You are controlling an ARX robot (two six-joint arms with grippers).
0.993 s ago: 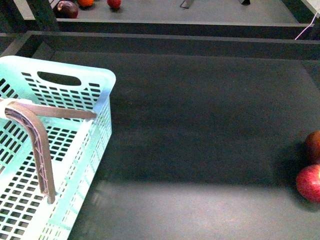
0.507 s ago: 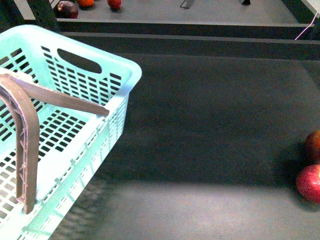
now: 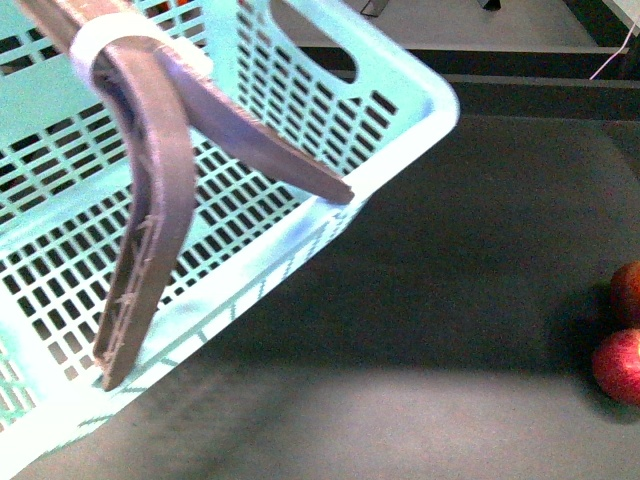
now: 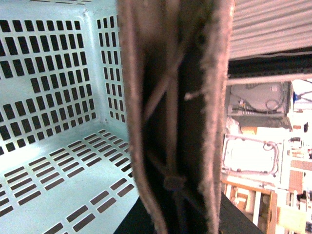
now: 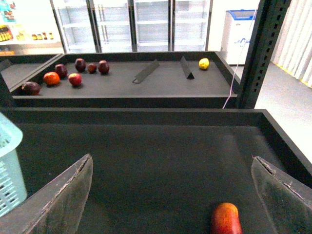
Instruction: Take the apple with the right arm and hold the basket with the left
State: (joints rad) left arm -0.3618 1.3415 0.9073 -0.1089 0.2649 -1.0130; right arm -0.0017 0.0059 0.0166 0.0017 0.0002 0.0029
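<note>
dark matte worktop (image 3: 460, 300) with a raised rim; beyond it, a shelf (image 5: 161, 85) of fruit and glass-door fridges (image 5: 151, 22). right pincer (image 5: 171, 161) gaping wide, empty, above the worktop. left pincer (image 3: 228, 282) clamped on the handle of the tilted pale turquoise basket (image 3: 425, 100), lifted off the worktop. red-orange apple (image 5: 225, 218) on the worktop's right side, untouched, beside a darker apple (image 3: 628, 292).

Left gripper (image 3: 230, 285): jaws closed around the basket's brown, curved handle; right gripper (image 5: 173, 204): jaws wide apart; fingers (image 5: 63, 200) grey, level.
</note>
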